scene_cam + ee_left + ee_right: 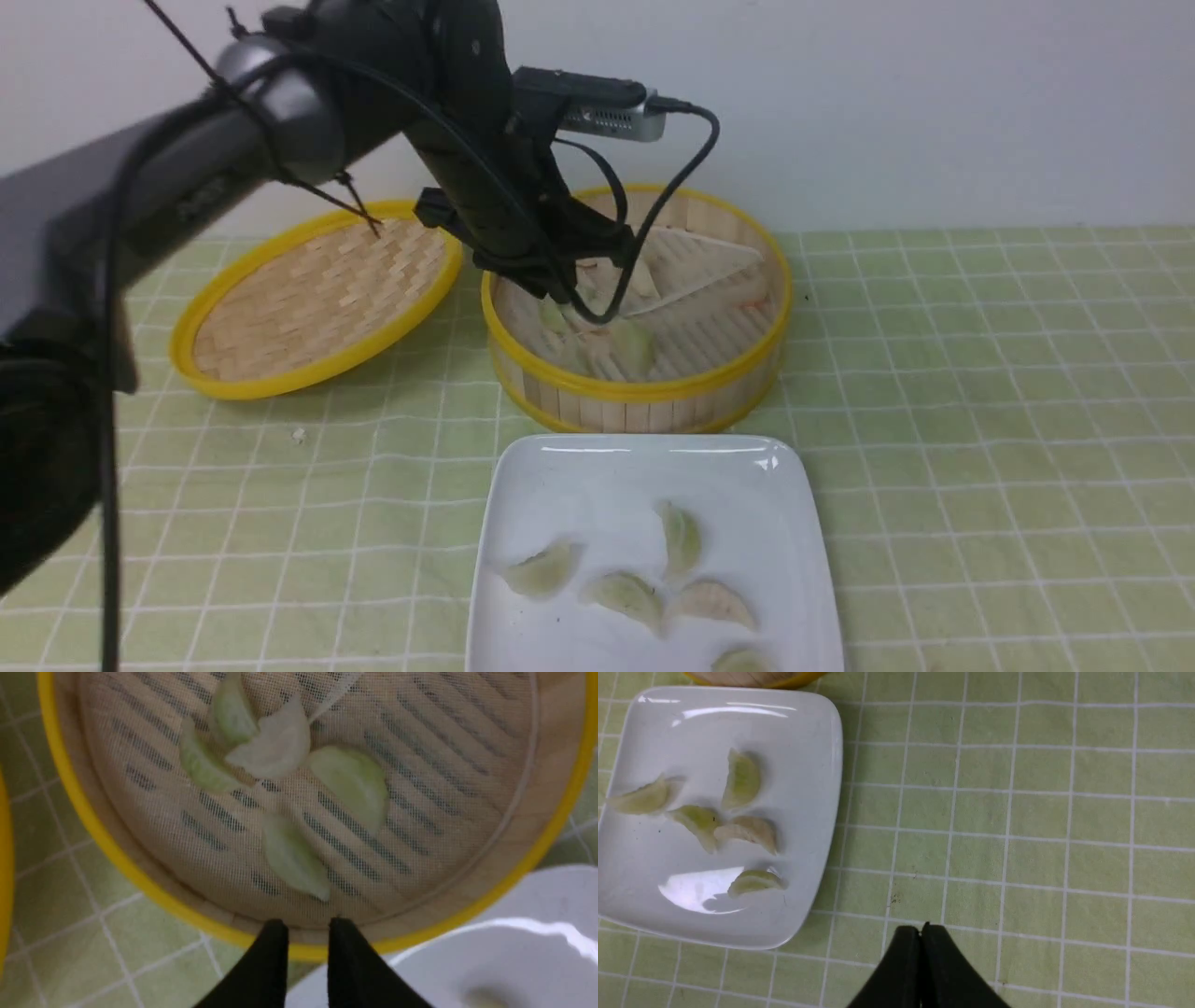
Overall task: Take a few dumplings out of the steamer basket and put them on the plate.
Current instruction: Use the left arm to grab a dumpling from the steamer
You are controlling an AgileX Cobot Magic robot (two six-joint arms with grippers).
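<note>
The steamer basket (644,387) stands at the table's middle back, with several pale green dumplings (352,781) on its white liner. My left gripper (306,926) hangs over the basket's inside, above its near rim (154,891). Its jaws are slightly apart with nothing between them. In the front view the fingertips show below the gripper's body, and several dumplings show below it. The white square plate (597,476) lies in front of the basket and holds several dumplings (681,537). My right gripper (920,928) is shut and empty above the cloth beside the plate (798,732).
The shallow woven lid (308,299) with a yellow rim lies left of the basket. A green checked cloth (980,420) covers the table. A white wall stands close behind the basket. The left arm's cable (653,224) hangs over the basket.
</note>
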